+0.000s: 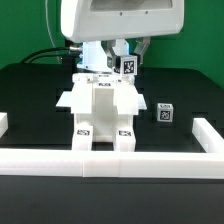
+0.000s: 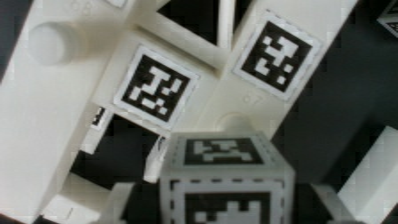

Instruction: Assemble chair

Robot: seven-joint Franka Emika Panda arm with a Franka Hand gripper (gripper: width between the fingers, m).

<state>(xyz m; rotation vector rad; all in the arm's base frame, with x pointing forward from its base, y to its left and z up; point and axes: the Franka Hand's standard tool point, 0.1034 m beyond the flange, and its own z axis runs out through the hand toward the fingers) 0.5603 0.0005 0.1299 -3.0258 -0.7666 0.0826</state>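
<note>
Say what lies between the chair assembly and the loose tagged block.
Only bare black table, per the exterior view, between chair assembly and tagged block.

blocked: chair [image 1: 100, 105], loose block [image 1: 164, 113], border rail [image 1: 150, 160] | free: table [image 1: 35, 100], exterior view's left

Franka robot arm [image 1: 120, 22] in the exterior view: a broad, glossy white housing with rounded corners and a grey-shaded underside, with the pale bluish-white robot base behind it. Thin dark cables [image 1: 45, 55] loop away on the exterior view's left.
</note>
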